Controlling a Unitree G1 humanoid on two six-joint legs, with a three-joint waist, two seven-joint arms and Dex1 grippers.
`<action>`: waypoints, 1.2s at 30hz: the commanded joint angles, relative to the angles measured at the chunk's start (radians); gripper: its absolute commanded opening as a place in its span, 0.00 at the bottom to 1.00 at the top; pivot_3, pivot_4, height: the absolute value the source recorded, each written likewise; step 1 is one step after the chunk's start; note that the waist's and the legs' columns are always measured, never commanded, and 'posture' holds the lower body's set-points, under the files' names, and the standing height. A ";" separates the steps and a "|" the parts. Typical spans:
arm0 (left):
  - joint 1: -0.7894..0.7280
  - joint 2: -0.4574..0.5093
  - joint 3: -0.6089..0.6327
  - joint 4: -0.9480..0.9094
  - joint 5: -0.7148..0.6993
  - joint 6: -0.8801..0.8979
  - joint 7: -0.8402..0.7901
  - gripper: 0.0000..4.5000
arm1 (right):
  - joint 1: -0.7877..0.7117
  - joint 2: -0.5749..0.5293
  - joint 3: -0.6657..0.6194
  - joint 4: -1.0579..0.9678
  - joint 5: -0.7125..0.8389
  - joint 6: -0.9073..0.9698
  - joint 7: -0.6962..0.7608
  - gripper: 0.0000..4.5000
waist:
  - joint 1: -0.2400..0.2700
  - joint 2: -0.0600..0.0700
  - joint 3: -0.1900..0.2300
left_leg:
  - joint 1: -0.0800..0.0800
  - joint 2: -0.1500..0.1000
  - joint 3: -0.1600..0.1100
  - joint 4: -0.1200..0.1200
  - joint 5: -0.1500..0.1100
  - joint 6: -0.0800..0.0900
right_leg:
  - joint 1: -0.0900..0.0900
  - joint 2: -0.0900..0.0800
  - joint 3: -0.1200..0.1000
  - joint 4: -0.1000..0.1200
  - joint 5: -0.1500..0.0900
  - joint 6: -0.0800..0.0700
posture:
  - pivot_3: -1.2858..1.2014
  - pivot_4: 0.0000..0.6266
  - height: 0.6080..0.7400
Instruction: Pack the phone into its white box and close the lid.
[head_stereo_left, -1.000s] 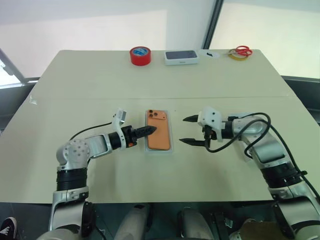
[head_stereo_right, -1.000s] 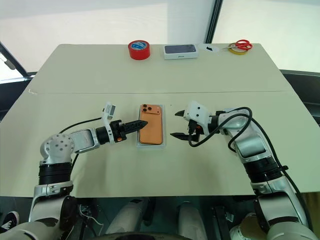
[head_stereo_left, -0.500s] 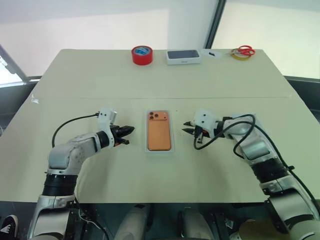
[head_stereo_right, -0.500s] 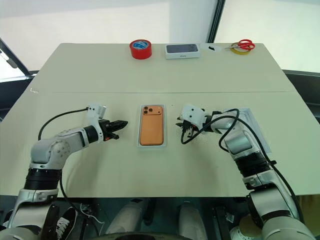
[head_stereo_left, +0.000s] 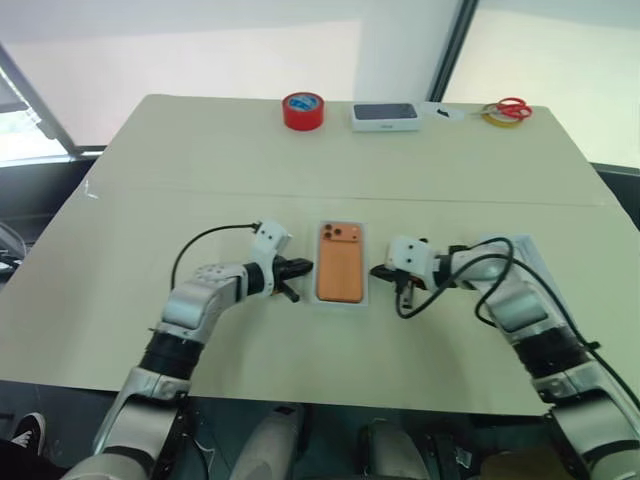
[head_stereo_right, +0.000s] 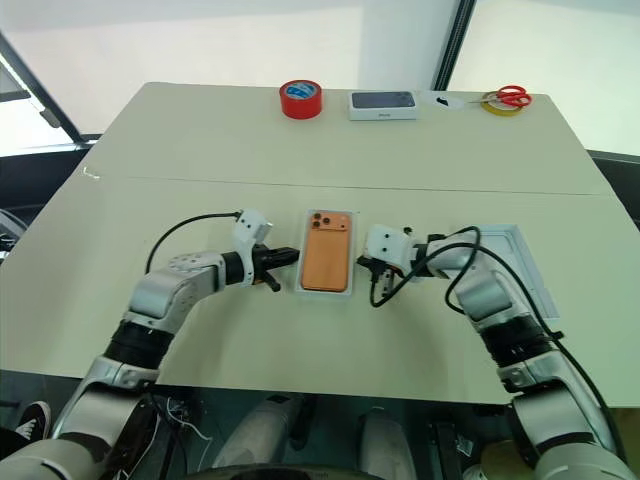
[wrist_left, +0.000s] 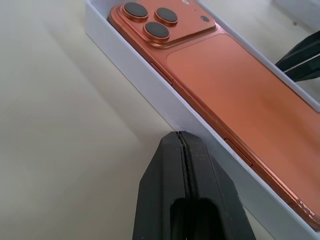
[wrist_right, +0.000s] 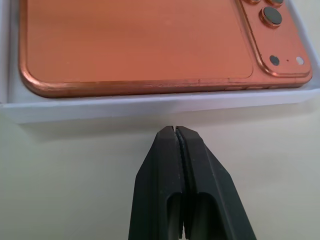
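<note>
- Both sets of fingers have clenched since a second ago, when each pair stood apart; now each grasps nothing.
- My left gripper (wrist_left: 181, 134) has its tip right at the box (wrist_left: 150, 90) wall; I cannot tell whether it touches.
- My right gripper (wrist_right: 175, 129) points at the opposite long wall, a thin strip of bare desk (head_stereo_left: 150, 180) between them.
- Phone (head_stereo_left: 340, 263) lies back up in the box, lenses toward the far edge, mid-desk between my two grippers.
- Lid (head_stereo_right: 525, 262) is partly hidden behind my right arm, near the desk's right edge; only its outer corner and rim show.
- Along the far edge sit a red tape roll (head_stereo_left: 303, 110), a closed box (head_stereo_left: 385, 116) with a dark picture, and red scissors (head_stereo_left: 512, 106) on a yellowish ring I cannot make out.
- Between that row and the phone lies open desk, as on the left half.
</note>
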 joint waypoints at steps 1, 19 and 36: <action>-0.039 -0.077 -0.098 0.058 0.039 -0.057 -0.073 0.00 | 0.051 -0.073 -0.068 -0.052 0.021 0.005 0.017 0.01 | 0.007 0.000 0.000 | -0.001 0.000 0.000 0.001 0.000 0.001 | 0.000 0.000 0.000 -0.001 0.000 0.000 | 0.52 0.24 1.00; -0.169 -0.200 -0.083 0.314 0.165 -0.198 -0.132 0.00 | 0.273 -0.229 -0.228 -0.157 0.110 0.016 0.026 0.01 | -0.010 0.000 0.000 | -0.006 -0.001 0.000 0.011 -0.004 0.006 | 0.001 -0.001 -0.002 -0.001 0.000 0.001 | 0.52 0.24 1.00; -0.132 -0.149 -0.011 0.221 0.122 -0.173 -0.171 0.00 | 0.200 -0.245 -0.300 -0.109 0.166 0.099 0.022 0.01 | -0.025 0.001 0.001 | -0.006 -0.001 0.000 0.012 -0.004 0.006 | 0.000 0.000 -0.002 0.000 0.000 0.003 | 0.52 0.24 1.00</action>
